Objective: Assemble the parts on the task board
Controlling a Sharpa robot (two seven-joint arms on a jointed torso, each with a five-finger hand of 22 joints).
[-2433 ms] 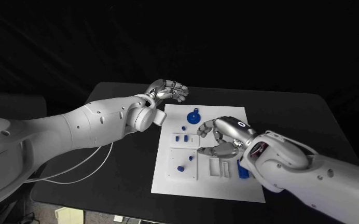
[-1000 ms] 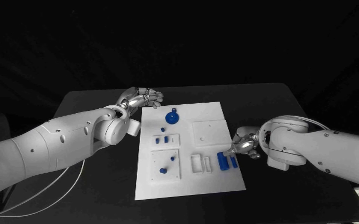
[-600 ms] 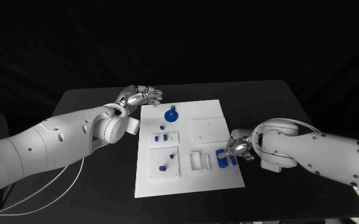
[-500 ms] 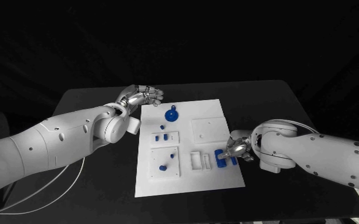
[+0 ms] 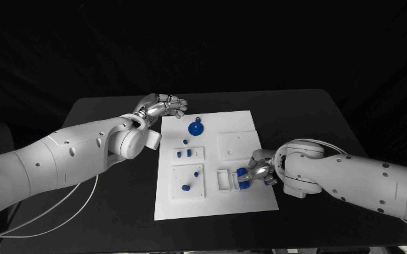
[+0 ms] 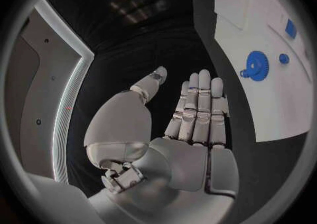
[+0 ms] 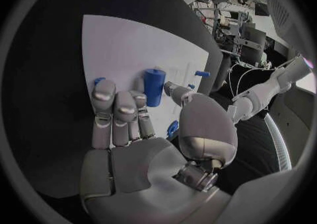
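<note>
Slid leftward across the task board (image 5: 246, 202): right hand (image 5: 259, 173), fingers pinching a blue cylinder (image 7: 155, 87); left hand (image 5: 161, 107) off the board's far left corner, fingers open.

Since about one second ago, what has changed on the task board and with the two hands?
The right hand has moved leftward over the task board and now touches the larger blue cylinder, which has shifted left with it toward the white slots. The left hand stays off the board's far left corner, holding nothing; the blue gear lies as before.
</note>
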